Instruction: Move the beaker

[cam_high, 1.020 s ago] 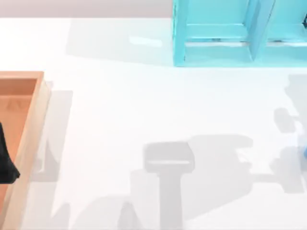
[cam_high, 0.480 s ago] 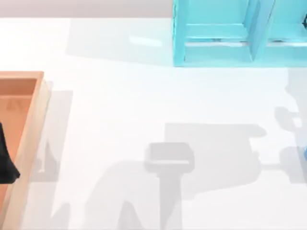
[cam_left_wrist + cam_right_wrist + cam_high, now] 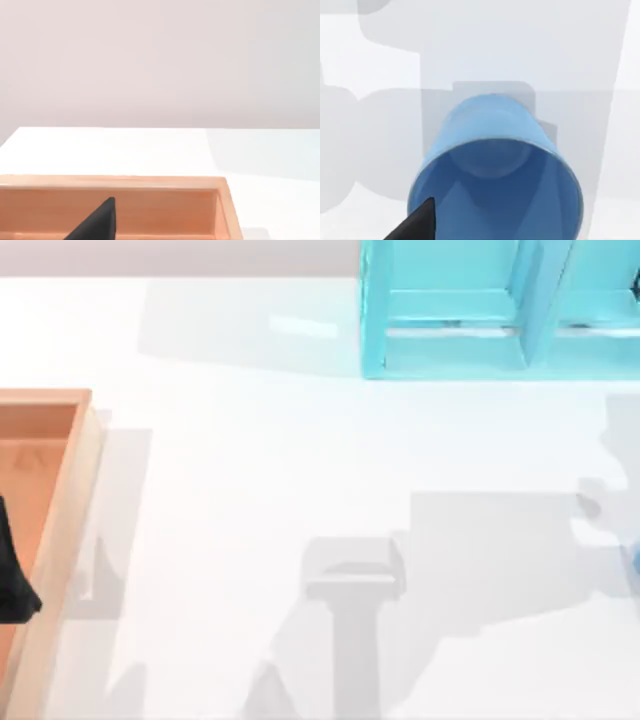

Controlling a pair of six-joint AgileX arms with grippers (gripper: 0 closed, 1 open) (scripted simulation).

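The beaker (image 3: 492,120) is a blue opaque vessel standing upright on the white table (image 3: 300,460), its open mouth facing the right wrist camera. My right gripper (image 3: 415,226) hangs just above it, a dark tip showing over the near rim. In the top view only a blue sliver of the beaker (image 3: 635,558) shows at the right edge. My left gripper (image 3: 12,575) is parked over the wooden tray (image 3: 70,500) at the far left, and its dark tip (image 3: 95,225) shows in front of the tray's wall.
A large turquoise shelf unit (image 3: 440,350) stands at the back right. The wooden tray (image 3: 220,200) runs along the left edge. Grey arm shadows lie across the table's front middle and right.
The broad arm shadow on the table has slid to the right, toward the beaker. The left gripper and the tray have not moved.
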